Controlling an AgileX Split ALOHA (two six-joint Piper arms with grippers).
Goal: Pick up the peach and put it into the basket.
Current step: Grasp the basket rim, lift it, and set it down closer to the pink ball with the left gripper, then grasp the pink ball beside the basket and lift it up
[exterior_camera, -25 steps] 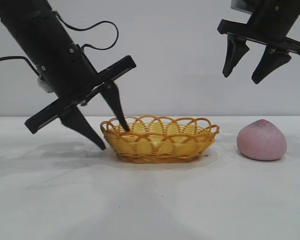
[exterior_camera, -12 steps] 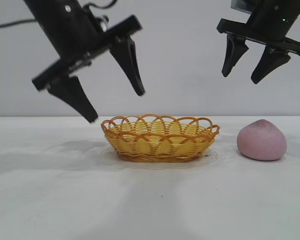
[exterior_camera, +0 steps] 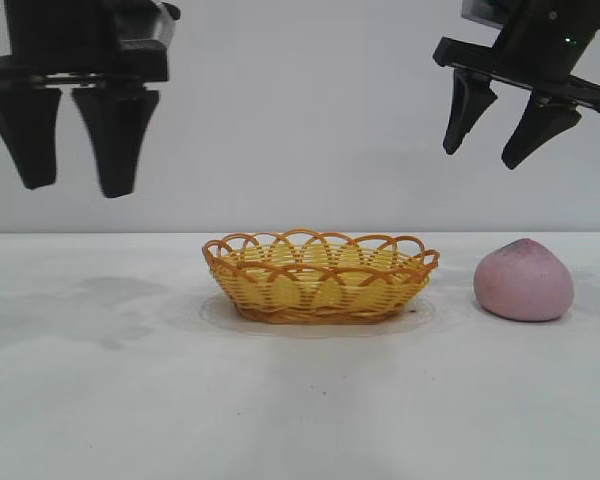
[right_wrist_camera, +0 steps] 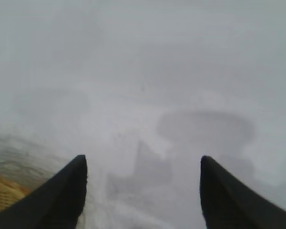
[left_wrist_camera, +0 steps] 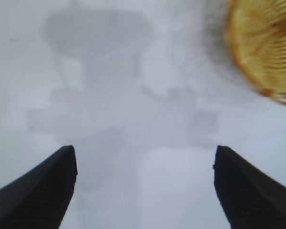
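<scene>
1. While the peach [exterior_camera: 523, 280] sits on the table near its right edge, the right gripper [exterior_camera: 498, 128] hangs high above it, slightly basket-side, jaws wide and empty.
2. Basket [exterior_camera: 320, 277] lies mid-table, apart from the peach.
3. Left gripper [exterior_camera: 72, 142], open, hangs far off.

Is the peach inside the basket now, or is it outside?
Outside. The peach rests on the table, apart from the basket, under the open right claw.
</scene>
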